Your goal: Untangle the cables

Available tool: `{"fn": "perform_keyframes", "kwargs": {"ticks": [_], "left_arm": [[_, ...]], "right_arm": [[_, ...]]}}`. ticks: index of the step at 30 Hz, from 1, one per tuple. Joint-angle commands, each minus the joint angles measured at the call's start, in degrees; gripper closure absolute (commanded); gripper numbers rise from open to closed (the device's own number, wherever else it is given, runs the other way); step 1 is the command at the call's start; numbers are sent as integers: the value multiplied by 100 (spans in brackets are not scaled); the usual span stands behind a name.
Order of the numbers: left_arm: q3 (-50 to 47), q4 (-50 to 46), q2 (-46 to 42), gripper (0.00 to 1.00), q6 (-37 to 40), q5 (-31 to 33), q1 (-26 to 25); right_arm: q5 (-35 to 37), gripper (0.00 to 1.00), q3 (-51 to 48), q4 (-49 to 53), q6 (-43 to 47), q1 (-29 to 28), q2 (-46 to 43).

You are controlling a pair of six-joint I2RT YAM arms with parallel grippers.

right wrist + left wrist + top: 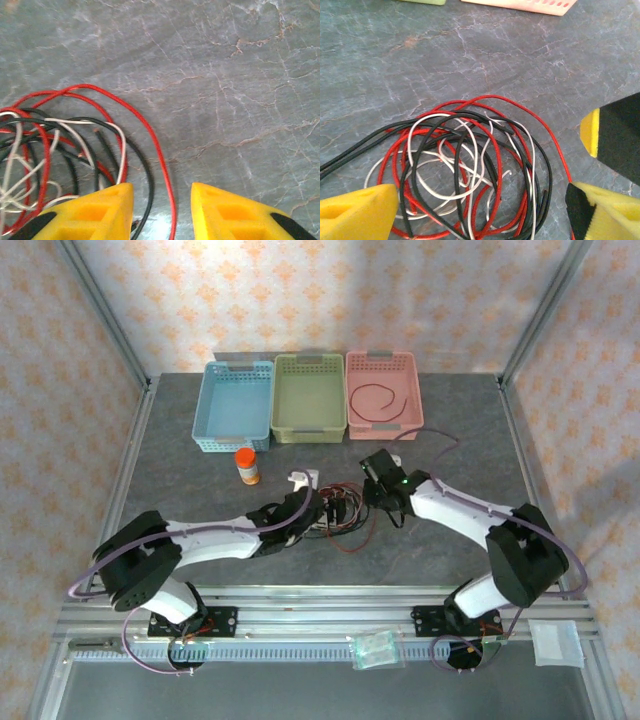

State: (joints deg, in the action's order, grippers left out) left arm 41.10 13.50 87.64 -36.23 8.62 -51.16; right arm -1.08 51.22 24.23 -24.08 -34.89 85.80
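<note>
The cables (338, 515) lie as a tangle of red, black and white wires on the grey table between the two arms. From the left wrist the tangle (470, 175) sits between my left gripper's (482, 215) widely spread yellow fingers (357, 212), so that gripper is open. My left gripper (305, 502) is at the tangle's left edge and my right gripper (378, 490) at its right edge. My right gripper (162, 205) is open, with an outer red wire (160, 165) and a black wire running loose through the gap. One dark red cable (380, 400) lies in the pink basket (383, 428).
A blue basket (232, 445) and a green basket (309, 432) stand beside the pink one along the back. An orange bottle (247, 466) stands in front of the blue basket. The small white piece near the tangle is part of my left gripper's mount. Two plastic bags (375, 648) rest on the front rail.
</note>
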Motion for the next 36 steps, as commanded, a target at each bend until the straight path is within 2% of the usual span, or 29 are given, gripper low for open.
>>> {"fn": "perform_keyframes", "kwargs": {"ticks": [1,4,14,26,32,36], "left_arm": [[74,312,115,11,-229,62,-24],[-71,799,139,11,-464,-107,-15],[-330,1401,244,9,-877,-339,153],[-211,961,330,9,-780,-186,202],[56,495,534,6,-841,-27,194],[221,109,631,1,-899,226,194]], "right_arm": [[-16,66,104,211,575,51,386],[-49,67,231,161,740,109,646],[-67,68,625,127,883,159,1190],[20,74,714,257,882,167,1417],[-55,84,644,172,850,163,1148],[-235,90,570,85,860,166,763]]}}
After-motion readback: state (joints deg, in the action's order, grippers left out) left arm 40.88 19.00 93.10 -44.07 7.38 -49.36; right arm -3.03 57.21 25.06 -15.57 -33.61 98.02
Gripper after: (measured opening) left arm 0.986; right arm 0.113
